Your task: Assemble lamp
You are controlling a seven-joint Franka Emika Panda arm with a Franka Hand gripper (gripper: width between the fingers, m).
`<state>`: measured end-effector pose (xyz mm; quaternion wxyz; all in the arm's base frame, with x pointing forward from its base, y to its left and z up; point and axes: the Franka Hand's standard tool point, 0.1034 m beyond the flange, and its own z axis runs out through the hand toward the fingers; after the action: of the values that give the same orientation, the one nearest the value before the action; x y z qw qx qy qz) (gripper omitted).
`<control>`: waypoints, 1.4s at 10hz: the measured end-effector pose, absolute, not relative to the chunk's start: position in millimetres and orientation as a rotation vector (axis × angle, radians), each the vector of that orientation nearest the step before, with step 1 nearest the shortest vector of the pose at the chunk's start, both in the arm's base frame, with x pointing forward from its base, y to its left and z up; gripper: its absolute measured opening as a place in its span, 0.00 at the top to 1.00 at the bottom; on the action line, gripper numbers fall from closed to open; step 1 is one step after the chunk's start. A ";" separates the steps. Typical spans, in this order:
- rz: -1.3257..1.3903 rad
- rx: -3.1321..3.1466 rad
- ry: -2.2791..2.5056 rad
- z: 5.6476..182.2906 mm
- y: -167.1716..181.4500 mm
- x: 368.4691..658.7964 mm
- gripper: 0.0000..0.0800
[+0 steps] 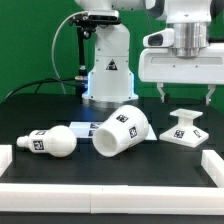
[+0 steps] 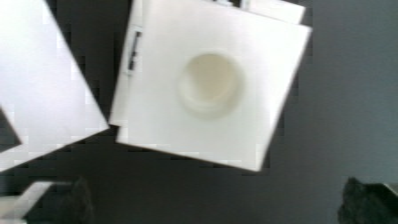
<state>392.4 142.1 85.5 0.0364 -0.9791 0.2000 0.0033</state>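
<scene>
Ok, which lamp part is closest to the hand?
The pedestal base, just below the hand; bulb and shade lie off to the exterior view's left.

Three lamp parts lie on the table, all smooth, matt white plastic: the bulb, the shade and the base. Their black-and-white tags look flat and dull, like printed paper. In the wrist view the base is an even white without shine, with tags at its edges. The table top is matt black and reflects almost nothing. White strips along its edges also look matt. The robot pedestal at the far edge is glossier white plastic that catches light. The gripper has a smooth white shell and dark fingertips.
</scene>
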 end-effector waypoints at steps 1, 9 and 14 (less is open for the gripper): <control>0.022 -3.016 0.585 84.6 142.2 390.2 0.13; 0.097 -2.949 0.778 47.3 144.7 375.3 0.13; 0.119 -2.955 0.759 48.0 148.9 374.8 0.34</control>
<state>374.8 148.9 48.0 0.0442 -0.9669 0.2484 0.0389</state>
